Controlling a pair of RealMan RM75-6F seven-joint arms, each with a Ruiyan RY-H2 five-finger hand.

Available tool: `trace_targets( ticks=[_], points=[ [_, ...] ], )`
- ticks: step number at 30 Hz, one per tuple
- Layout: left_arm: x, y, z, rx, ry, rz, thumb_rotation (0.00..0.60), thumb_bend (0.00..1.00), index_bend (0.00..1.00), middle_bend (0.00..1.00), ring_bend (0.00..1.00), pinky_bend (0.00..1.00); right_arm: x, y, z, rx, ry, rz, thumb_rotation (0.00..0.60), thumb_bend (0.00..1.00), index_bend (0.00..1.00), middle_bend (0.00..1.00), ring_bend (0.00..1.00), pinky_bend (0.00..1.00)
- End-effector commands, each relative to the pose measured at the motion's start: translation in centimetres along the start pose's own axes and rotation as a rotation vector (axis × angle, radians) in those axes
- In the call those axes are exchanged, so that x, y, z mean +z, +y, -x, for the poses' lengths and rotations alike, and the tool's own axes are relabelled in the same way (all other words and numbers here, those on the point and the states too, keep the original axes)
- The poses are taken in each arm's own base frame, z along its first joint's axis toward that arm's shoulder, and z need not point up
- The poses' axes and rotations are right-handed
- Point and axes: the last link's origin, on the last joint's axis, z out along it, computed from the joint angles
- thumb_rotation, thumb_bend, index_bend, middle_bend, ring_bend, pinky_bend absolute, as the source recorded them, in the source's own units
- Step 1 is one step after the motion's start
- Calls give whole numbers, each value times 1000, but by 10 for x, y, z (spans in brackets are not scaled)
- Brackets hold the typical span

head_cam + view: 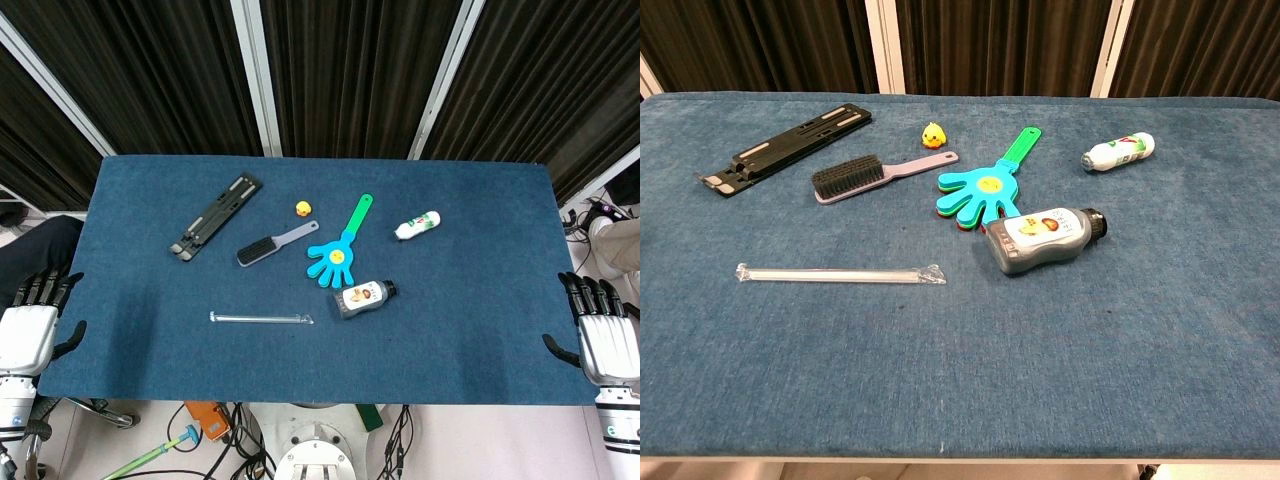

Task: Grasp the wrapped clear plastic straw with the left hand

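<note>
The wrapped clear plastic straw (pixel 261 319) lies flat on the blue table, left of centre and near the front edge; in the chest view the straw (pixel 840 273) runs left to right. My left hand (pixel 30 325) hangs off the table's left edge, fingers apart and holding nothing, well left of the straw. Off the right edge, my right hand (pixel 600 325) is likewise open and empty. Neither hand shows in the chest view.
Behind the straw lie a black folding stand (pixel 215 216), a grey brush (pixel 275 244), a small yellow duck (pixel 303 208), a blue-green hand clapper (pixel 340 248), a dark bottle (pixel 364 297) and a white bottle (pixel 417 226). Cables and gear sit below the front edge.
</note>
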Motion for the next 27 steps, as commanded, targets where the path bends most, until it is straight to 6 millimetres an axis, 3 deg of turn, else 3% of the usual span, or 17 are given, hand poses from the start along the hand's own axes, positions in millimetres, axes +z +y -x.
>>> trace_targets(
  ticks=[1,14,21,27],
  points=[
    [1,0,1,1,-2,-1,600,333,136,0,0,101,0,0,0,1,-1,0,600,306,125,160,144,119],
    [-2,8,11,-34,-54,-11,600,332,136,0,0,101,-1,0,0,10,0,6,600,307,125,160,144,120],
    [-2,58,35,-87,-150,96,600,303,136,0,0,101,-1,-1,1,10,-7,2,600,307,125,160,144,119],
    [26,109,59,-94,-256,226,600,300,187,0,0,101,0,-1,1,14,-20,2,600,306,125,160,144,119]
  ],
)
